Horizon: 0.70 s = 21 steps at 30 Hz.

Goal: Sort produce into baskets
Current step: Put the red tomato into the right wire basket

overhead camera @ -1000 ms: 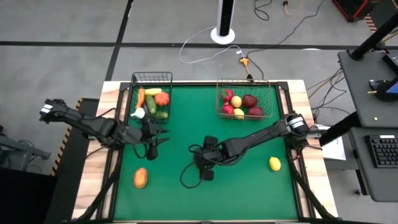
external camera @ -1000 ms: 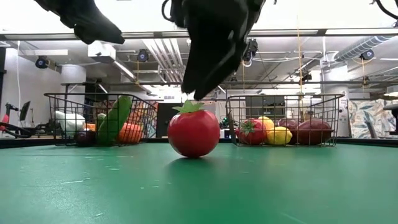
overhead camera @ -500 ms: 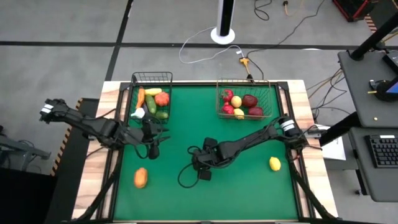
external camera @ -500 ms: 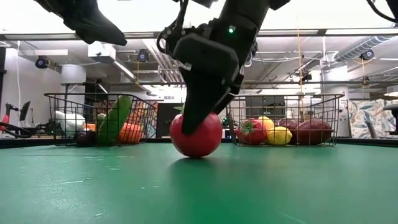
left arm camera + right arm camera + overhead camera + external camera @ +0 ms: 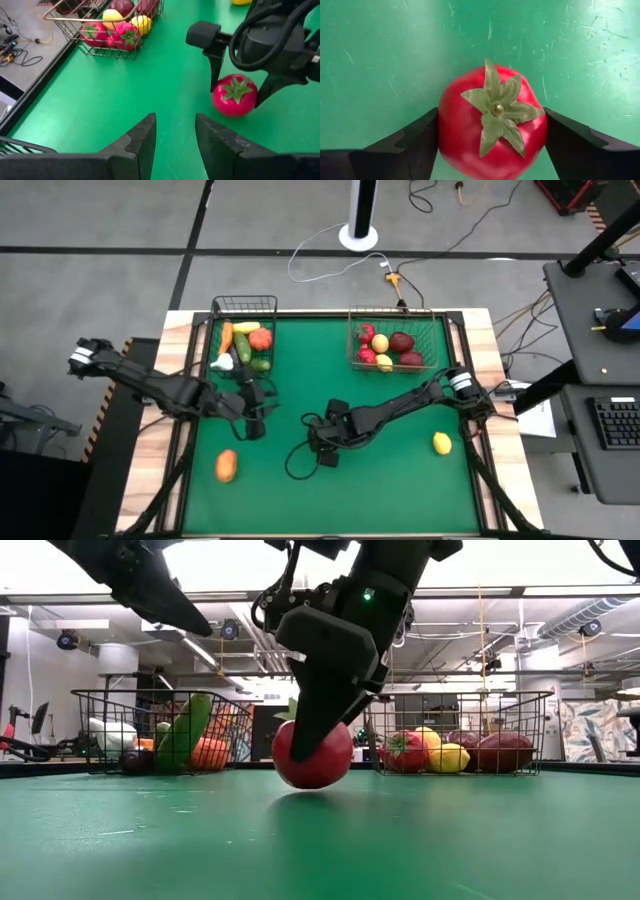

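Green felt table [image 5: 400, 480] carries a red tomato [image 5: 492, 122] clasped by the right gripper's [image 5: 492, 135] fingers; left fingers narrowly parted.

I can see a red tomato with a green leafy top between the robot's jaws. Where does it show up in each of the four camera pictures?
High view: not visible; the right gripper covers it, mid-table.
Low view: tomato at centre, on the green mat, under the dark gripper.
Left wrist view: right of centre, between the other arm's fingers.
Right wrist view: centre, filling the gap.
Shared landmark: the basket of red and yellow fruit.
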Tool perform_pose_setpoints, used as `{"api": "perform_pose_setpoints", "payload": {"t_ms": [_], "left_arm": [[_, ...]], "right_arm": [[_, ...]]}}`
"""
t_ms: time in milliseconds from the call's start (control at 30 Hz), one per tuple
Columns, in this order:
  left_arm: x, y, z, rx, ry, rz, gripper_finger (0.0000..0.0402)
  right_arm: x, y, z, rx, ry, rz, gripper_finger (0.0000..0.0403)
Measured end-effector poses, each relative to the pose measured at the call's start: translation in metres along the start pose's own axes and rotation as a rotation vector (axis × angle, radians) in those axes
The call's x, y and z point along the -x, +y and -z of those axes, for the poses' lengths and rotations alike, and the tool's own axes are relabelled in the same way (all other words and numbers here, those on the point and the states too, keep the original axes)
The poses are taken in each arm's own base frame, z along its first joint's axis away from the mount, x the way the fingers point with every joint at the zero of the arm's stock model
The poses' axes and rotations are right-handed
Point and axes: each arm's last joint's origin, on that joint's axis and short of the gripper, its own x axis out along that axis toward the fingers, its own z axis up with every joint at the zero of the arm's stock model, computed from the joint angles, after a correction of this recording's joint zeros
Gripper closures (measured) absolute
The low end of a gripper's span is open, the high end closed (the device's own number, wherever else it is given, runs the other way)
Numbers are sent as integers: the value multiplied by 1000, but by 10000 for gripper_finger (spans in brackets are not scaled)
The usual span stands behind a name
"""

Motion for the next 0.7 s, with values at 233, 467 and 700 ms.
{"api": "perform_pose_setpoints", "payload": {"t_ms": [233, 467, 700], "left_arm": [[-8, -4, 3, -7, 26, -6, 281], [-12, -9, 6, 57, 54, 24, 281], [-12, -23, 11, 74, 94, 104, 281]], "right_arm": [[9, -2, -1, 2, 2, 1, 113], [49, -15, -6, 15, -13, 2, 111], [104, -37, -9, -21, -64, 23, 111]]}}
